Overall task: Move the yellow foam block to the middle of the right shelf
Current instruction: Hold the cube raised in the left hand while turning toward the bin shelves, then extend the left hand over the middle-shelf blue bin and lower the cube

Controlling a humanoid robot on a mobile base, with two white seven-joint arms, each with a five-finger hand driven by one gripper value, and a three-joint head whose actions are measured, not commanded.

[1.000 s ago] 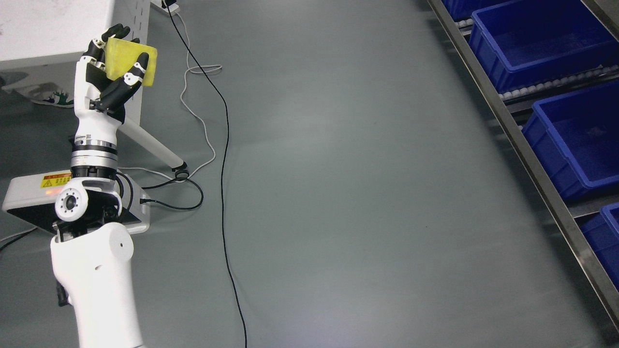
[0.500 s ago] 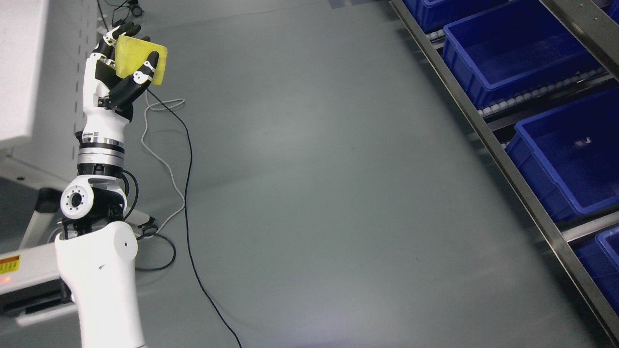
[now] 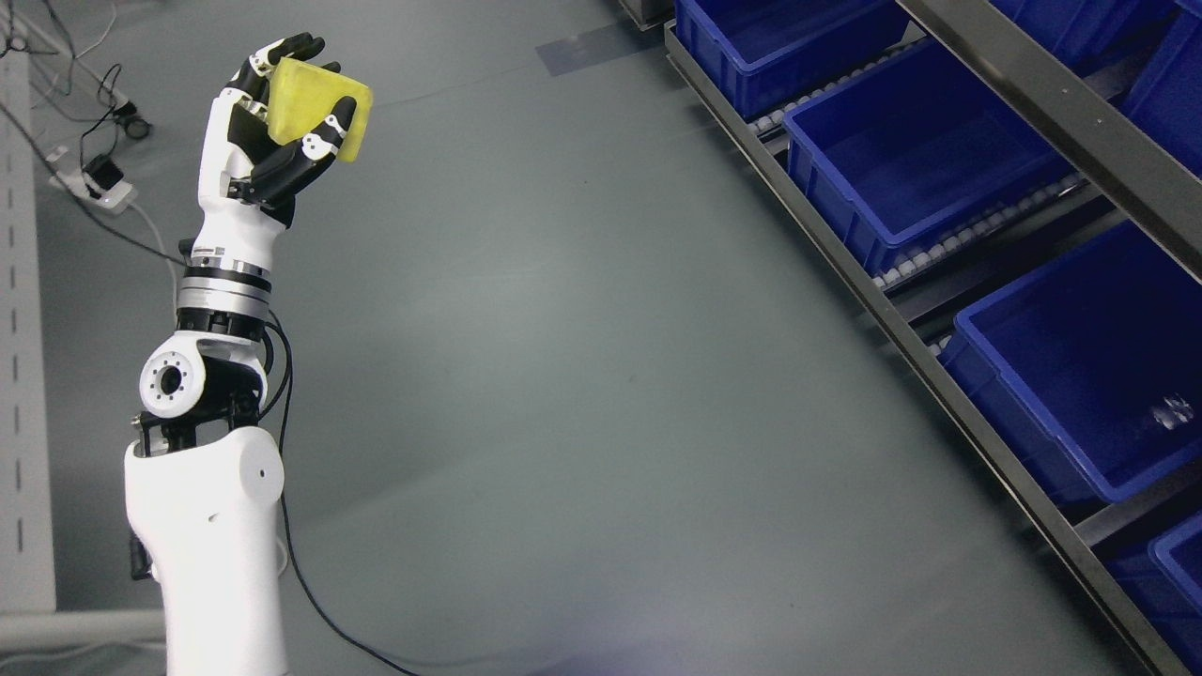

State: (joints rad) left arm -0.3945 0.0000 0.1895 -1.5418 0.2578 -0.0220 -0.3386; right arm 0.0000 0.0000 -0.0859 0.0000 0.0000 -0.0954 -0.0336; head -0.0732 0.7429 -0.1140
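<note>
My left hand (image 3: 282,122) is raised at the upper left, its black fingers (image 3: 324,141) curled around a flat yellow foam block (image 3: 321,108). The block is held upright, well above the grey floor. The metal shelf (image 3: 845,272) runs along the right side, far from the hand, with several open blue bins (image 3: 901,160) on roller rails. My right arm is out of view.
A black cable (image 3: 291,563) runs over the floor behind my left arm. A white power strip (image 3: 103,183) with cables lies at the upper left. A white perforated upright (image 3: 19,376) stands along the left edge. Open grey floor (image 3: 582,394) separates arm and shelf.
The whole picture has shifted: the camera has turned toward the shelf, so the bins look larger and nearer. The hand still holds the yellow block the same way.
</note>
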